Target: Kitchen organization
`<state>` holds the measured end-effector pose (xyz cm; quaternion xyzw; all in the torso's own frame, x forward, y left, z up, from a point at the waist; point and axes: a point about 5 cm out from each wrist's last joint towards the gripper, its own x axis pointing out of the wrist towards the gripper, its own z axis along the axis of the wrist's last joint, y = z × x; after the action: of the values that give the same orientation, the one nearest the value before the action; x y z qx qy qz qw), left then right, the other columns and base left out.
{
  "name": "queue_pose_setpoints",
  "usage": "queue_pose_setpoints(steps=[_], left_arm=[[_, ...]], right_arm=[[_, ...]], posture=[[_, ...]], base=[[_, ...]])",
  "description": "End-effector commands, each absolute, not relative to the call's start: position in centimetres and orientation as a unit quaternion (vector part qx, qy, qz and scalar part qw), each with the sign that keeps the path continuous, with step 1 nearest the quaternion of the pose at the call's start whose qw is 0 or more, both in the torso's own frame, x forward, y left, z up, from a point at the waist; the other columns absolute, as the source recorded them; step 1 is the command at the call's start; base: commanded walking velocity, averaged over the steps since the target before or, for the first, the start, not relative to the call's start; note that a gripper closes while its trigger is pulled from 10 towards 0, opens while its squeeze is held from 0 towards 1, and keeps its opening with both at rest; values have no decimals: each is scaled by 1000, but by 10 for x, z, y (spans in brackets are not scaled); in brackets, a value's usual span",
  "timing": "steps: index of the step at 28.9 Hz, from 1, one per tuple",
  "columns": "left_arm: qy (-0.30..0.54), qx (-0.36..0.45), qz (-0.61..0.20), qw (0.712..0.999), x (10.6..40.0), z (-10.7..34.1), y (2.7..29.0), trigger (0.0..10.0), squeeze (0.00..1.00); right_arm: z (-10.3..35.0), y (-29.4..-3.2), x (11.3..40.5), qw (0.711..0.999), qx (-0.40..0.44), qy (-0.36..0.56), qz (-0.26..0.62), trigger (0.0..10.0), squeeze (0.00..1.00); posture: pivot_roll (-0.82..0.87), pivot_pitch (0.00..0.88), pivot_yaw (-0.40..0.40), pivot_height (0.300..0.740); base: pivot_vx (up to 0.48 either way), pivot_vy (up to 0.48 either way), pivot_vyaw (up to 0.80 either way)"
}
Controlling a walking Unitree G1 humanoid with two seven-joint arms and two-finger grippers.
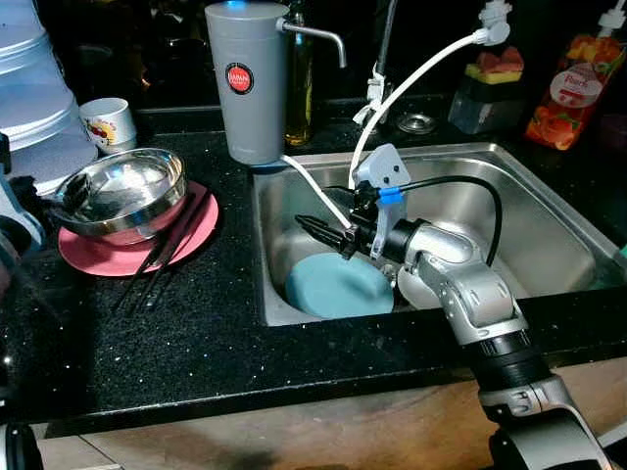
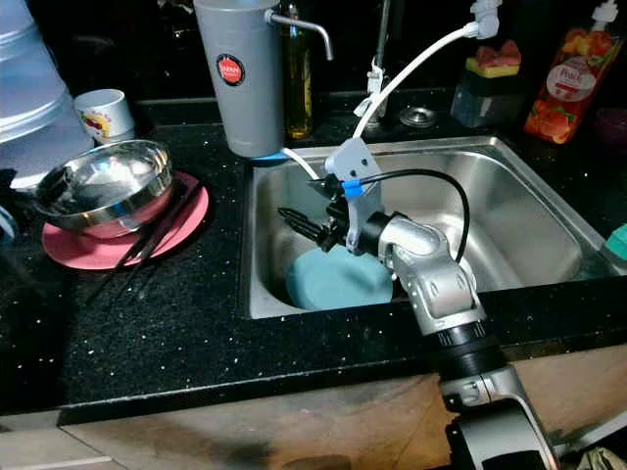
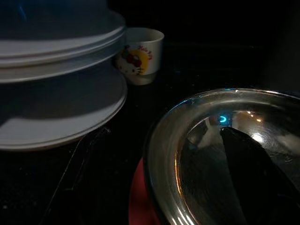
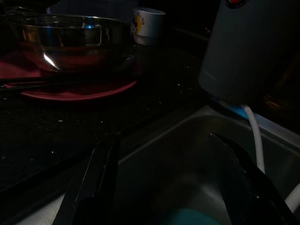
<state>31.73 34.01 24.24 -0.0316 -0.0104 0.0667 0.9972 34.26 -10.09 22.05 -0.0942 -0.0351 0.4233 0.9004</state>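
Observation:
My right gripper [image 1: 318,227] is held over the steel sink [image 1: 549,235], well above a round blue plate [image 1: 338,286] lying on the sink floor. In the right wrist view its two black fingers [image 4: 93,183] stand wide apart with nothing between them. On the counter to the left, a steel bowl [image 1: 122,191] rests on a pink plate [image 1: 191,240], with black chopsticks [image 1: 162,259] leaning across the plate's edge. A single black finger [image 3: 248,178] of my left gripper lies over the inside of that bowl.
A pale dish [image 1: 416,289] lies beside the blue plate, partly under my arm. A grey water filter [image 1: 245,83] stands at the sink's back left corner. A white hose [image 1: 411,83] arcs over the basin. A cartoon cup [image 1: 108,122] and stacked white plates [image 1: 29,98] stand far left.

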Motion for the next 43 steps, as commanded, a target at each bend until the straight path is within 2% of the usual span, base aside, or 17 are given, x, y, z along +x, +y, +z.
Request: queue_pose_setpoints(steps=[1, 9, 14, 25, 26, 27, 28, 43], left_arm=[[16, -50, 65, 996, 321, 232, 337, 10000, 0], [63, -98, 66, 991, 339, 231, 324, 10000, 0], [121, -111, 90, 982, 341, 229, 326, 10000, 0], [144, -117, 102, 977, 336, 235, 333, 10000, 0], [145, -120, 105, 976, 334, 235, 335, 9176, 0], [145, -120, 105, 976, 334, 235, 335, 9176, 0], [146, -126, 109, 975, 333, 234, 336, 0, 0], [139, -136, 125, 973, 330, 238, 342, 0, 0]], right_arm=[[223, -100, 343, 898, -98, -40, 427, 10000, 0], [226, -101, 344, 896, -105, -41, 429, 10000, 0], [226, -103, 344, 896, -108, -41, 429, 10000, 0], [228, -105, 345, 895, -111, -41, 430, 10000, 0], [228, -104, 345, 895, -111, -42, 431, 10000, 0], [228, -104, 345, 895, -111, -42, 431, 10000, 0], [229, -104, 345, 895, -111, -42, 431, 10000, 0], [229, -105, 346, 895, -112, -42, 429, 10000, 0]], posture=[[27, 0, -23, 740], [16, 0, -20, 740], [12, 3, -13, 740], [16, 7, -20, 740], [17, 7, -21, 740], [17, 7, -21, 740], [17, 7, -22, 740], [15, 7, -22, 740]], base=[[0, 0, 0], [0, 0, 0], [0, 0, 0], [0, 0, 0], [0, 0, 0], [0, 0, 0], [0, 0, 0], [0, 0, 0]])
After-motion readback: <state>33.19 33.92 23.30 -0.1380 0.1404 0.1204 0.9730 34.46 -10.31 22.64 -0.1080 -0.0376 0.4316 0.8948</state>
